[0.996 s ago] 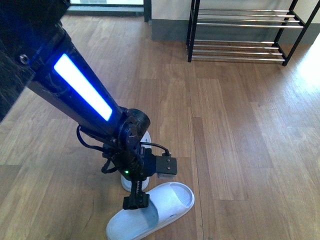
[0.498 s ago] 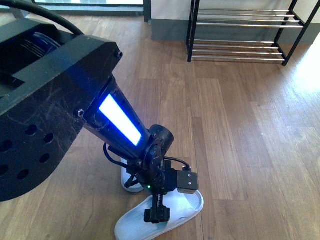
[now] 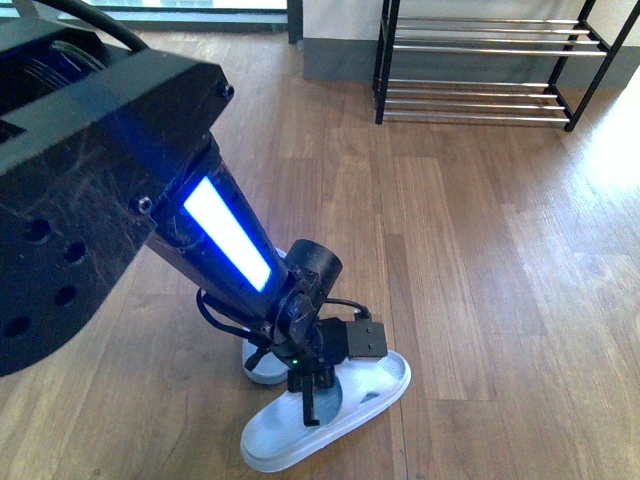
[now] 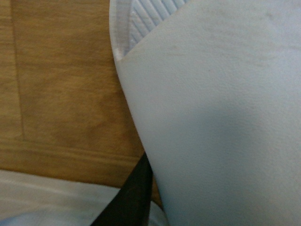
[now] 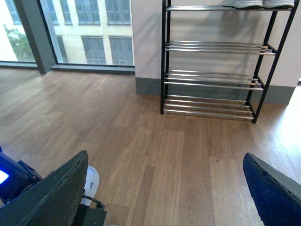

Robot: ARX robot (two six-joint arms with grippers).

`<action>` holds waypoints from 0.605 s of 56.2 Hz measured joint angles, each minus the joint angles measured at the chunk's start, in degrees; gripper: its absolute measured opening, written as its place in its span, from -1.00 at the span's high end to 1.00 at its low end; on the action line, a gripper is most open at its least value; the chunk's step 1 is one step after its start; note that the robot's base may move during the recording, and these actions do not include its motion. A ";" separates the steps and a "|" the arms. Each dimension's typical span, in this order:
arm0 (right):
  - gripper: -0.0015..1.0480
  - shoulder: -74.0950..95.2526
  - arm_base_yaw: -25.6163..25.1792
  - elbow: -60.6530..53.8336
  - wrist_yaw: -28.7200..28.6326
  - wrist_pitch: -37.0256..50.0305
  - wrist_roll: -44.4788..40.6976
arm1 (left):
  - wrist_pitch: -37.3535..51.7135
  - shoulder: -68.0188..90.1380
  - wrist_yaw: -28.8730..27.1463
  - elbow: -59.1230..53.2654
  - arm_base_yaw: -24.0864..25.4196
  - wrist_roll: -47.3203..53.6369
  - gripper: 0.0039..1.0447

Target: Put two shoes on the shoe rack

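Since a second ago the left arm (image 3: 225, 235) has swung lower. Its left fingers (image 3: 308, 408) have dropped onto the near pale blue slide (image 3: 375, 385), which has shifted slightly rightward on the floor (image 3: 480, 260).

Assessment: pickup is under way and the slide is not lifted.

One finger sits at the strap edge (image 4: 134, 197); whether the strap is clamped cannot be told. The arm slopes steeply down, wrist bent over the slide.

The right fingers (image 5: 61, 188) stand wide and empty. The shoe rack (image 3: 470, 100) is well apart.

Pale slide strap (image 4: 216, 117) is filling most of the frame. Dark finger (image 4: 134, 197) is sitting against its edge, wood floor (image 4: 61, 94) showing beside.
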 joint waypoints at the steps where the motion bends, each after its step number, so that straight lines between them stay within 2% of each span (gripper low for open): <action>1: -0.82 0.00 0.00 0.00 0.00 0.00 0.00 | 0.37 -0.26 -0.35 -0.35 0.04 -0.13 0.75; 2: -0.82 0.00 0.00 0.00 0.00 0.00 -0.02 | 1.70 -1.09 -1.42 -1.62 0.22 -0.42 0.85; 5: -0.82 0.00 0.00 0.00 0.00 0.00 0.00 | 3.37 -2.45 -2.56 -3.43 0.46 -1.18 0.97; 13: -0.82 0.00 0.00 0.00 0.00 0.00 0.00 | 10.10 -8.33 -6.62 -10.99 0.85 -3.17 0.97; 17: -0.82 0.00 0.00 0.00 0.00 0.00 0.00 | 16.41 -14.10 -11.17 -17.27 0.87 -4.22 0.97; 20: -0.82 0.00 0.00 0.00 0.00 0.00 0.00 | 16.37 -17.46 -10.49 -19.02 2.19 -4.00 0.97; 22: -0.82 0.00 0.00 0.00 -0.02 0.00 0.00 | 15.89 -21.22 -8.81 -20.63 4.87 -3.13 0.97; 31: -0.82 0.00 0.00 0.00 0.02 0.00 0.00 | 24.57 -43.67 -17.55 -33.68 18.82 -3.96 0.97; 34: -0.82 0.00 0.00 -0.02 0.00 0.00 0.00 | 27.30 -50.49 -20.04 -38.93 21.40 -4.85 0.97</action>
